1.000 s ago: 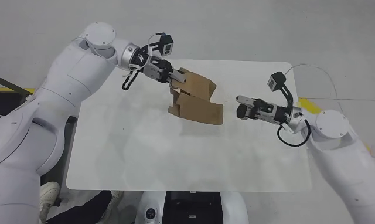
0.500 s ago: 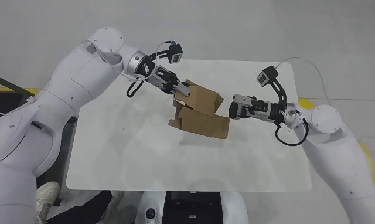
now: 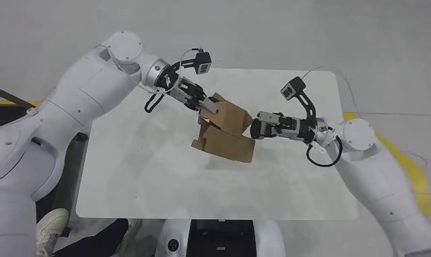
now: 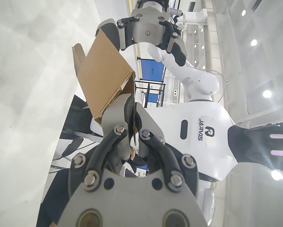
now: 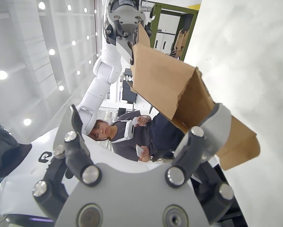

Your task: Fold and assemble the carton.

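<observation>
**Over mid-table: carton pinched at one end, open jaws at the other**

At the carton's (image 3: 229,126) left end sat the left gripper (image 3: 207,106), above the table (image 3: 135,183). Top view couldn't resolve the grip. Left wrist view did: both fingers (image 4: 113,116) were clamped tight on a cardboard edge. Carton was partly folded and tilted, flaps loose. Can't tell if its low edge touched the table. Right gripper (image 3: 256,128) sat at the right end. Right wrist view showed it spread wide, gripping nothing, one finger (image 5: 218,116) lying against an end flap.
</observation>
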{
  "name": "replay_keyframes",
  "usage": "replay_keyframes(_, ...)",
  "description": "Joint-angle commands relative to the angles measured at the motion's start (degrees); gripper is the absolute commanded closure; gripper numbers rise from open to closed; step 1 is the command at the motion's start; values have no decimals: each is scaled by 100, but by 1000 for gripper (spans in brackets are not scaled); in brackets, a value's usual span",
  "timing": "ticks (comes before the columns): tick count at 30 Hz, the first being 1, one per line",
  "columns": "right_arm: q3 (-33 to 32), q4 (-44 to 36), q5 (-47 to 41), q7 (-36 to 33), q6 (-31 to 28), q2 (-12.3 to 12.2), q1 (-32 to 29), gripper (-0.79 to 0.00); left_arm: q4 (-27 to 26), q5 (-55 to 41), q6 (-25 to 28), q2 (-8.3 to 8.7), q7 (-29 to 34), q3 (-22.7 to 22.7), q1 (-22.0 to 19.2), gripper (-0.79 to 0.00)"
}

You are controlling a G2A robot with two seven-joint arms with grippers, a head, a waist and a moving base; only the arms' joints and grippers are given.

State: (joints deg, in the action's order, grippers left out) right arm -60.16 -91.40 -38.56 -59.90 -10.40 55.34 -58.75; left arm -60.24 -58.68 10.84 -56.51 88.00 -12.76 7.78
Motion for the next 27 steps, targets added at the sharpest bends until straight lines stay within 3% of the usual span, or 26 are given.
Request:
replay_keyframes(1,54,40,-30,-32,-38,28,48,-785,20,-24,30,6,0,37,-34,0)
replay_keyframes(27,-630,-543,642,450,-88,-11,-404,-785,236,-48,118,-37,0,248,-205,0)
